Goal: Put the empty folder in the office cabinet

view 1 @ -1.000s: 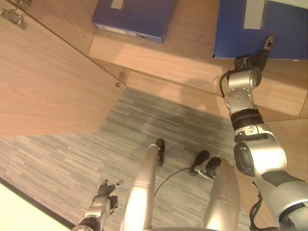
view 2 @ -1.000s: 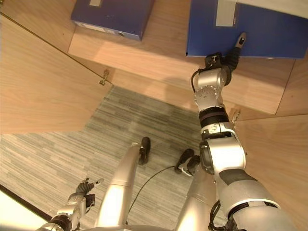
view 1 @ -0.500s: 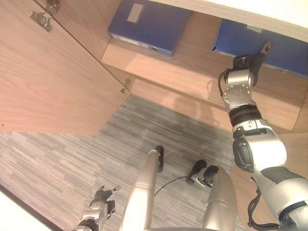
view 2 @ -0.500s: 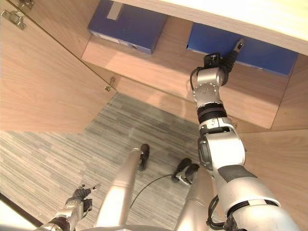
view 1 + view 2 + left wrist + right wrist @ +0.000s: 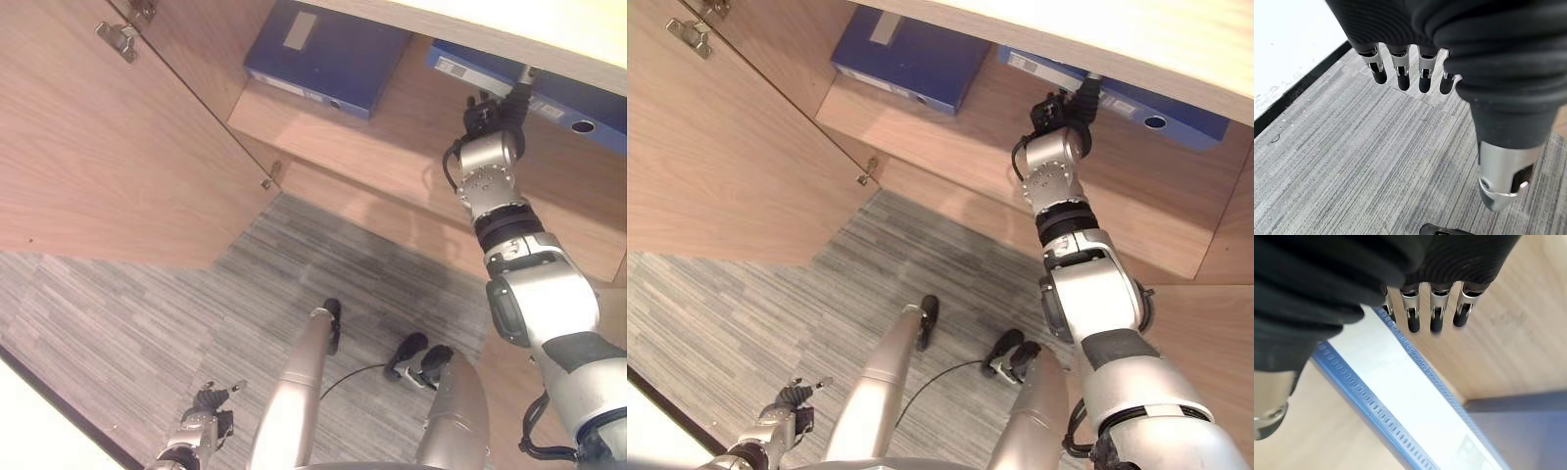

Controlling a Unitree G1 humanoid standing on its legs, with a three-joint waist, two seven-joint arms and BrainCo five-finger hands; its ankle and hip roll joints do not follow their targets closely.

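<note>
A blue folder [image 5: 549, 90] lies on the cabinet shelf [image 5: 392, 147] at the right, tucked under the board above. Its white-labelled spine [image 5: 1400, 382] faces out. My right hand [image 5: 497, 110] reaches up to the folder's front edge. In the right wrist view its fingers [image 5: 1435, 318] are straight over the spine and the thumb [image 5: 1273, 401] stands apart, so the hand is open. My left hand [image 5: 204, 419] hangs low at the left above the carpet, fingers [image 5: 1400, 73] straight and holding nothing.
A second blue folder [image 5: 323, 54] lies further left on the same shelf. The cabinet's wooden door [image 5: 108, 147] stands open at the left, hinges showing. Grey striped carpet [image 5: 1352, 161] covers the floor, with a white wall and dark skirting [image 5: 1298, 88] beside it.
The whole picture has shifted as the camera moved. My right hand has moved up and across, still at the folder's front edge, and the folder now sits under the upper board. The left hand hangs as before.
</note>
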